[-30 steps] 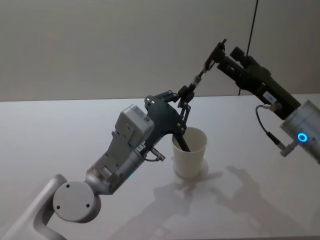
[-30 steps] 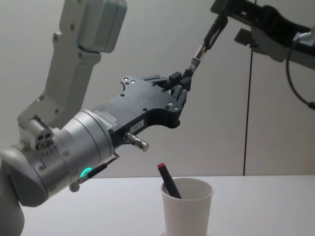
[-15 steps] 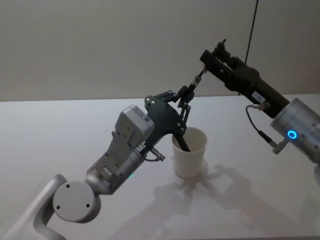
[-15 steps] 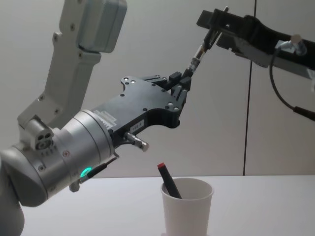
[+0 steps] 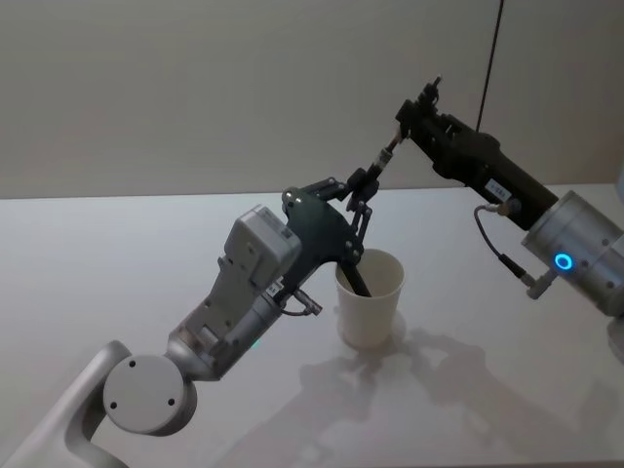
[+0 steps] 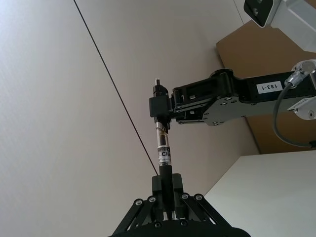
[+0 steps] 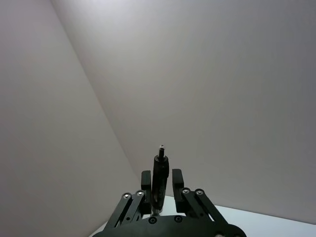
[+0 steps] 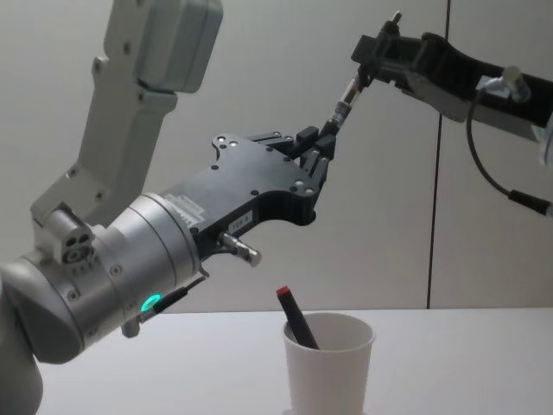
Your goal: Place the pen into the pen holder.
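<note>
The pen [image 8: 343, 102] hangs slanted in the air above the cup [image 8: 328, 363], its lower end clenched by the left tool [image 8: 314, 149] and its upper end between the right tool's closing fingers.

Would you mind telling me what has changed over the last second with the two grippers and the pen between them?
The right gripper rotated and closed in on the upper end of the pen, which it does not yet clasp. The left gripper kept its hold on the pen's lower end, unmoved. The pen holder, with a red-capped pen already inside, stayed put on the table.
</note>
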Motion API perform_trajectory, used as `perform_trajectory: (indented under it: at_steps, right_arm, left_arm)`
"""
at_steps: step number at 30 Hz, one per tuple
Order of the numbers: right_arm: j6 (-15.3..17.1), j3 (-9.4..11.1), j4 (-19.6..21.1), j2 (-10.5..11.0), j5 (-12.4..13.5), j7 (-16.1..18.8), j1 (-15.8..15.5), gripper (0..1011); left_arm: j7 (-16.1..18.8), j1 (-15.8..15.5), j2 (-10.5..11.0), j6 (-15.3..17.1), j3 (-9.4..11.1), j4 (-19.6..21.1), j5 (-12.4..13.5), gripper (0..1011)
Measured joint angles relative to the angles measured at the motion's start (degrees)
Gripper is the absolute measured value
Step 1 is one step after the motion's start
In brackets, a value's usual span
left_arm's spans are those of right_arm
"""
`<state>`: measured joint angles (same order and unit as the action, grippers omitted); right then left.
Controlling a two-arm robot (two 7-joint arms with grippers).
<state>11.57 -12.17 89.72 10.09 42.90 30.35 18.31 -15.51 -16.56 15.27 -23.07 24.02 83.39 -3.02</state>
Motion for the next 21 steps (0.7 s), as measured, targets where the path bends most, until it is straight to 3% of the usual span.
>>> perform_trajectory:
  at_steps: [5,13,21]
  right_arm:
    - [-0.22,-0.18,-0.15,0.05,0.11,0.15,0.14,153]
    - [-0.59,-0.40,-0.20,0.18,0.44,0.09,0.26,142]
    - [-0.97,-0.57,-0.09,0.30,0.87,-0.13,0.43,140]
  left_arm:
    - [0.00,0.00,0.00,0.01,0.00,0.00,0.01,123]
    - [0.00,0.00,0.02,0.01,0.00,0.00,-0.01,140]
    - [0.00,0.00,0.00,0.00,-0.01,0.00,-0.01,378]
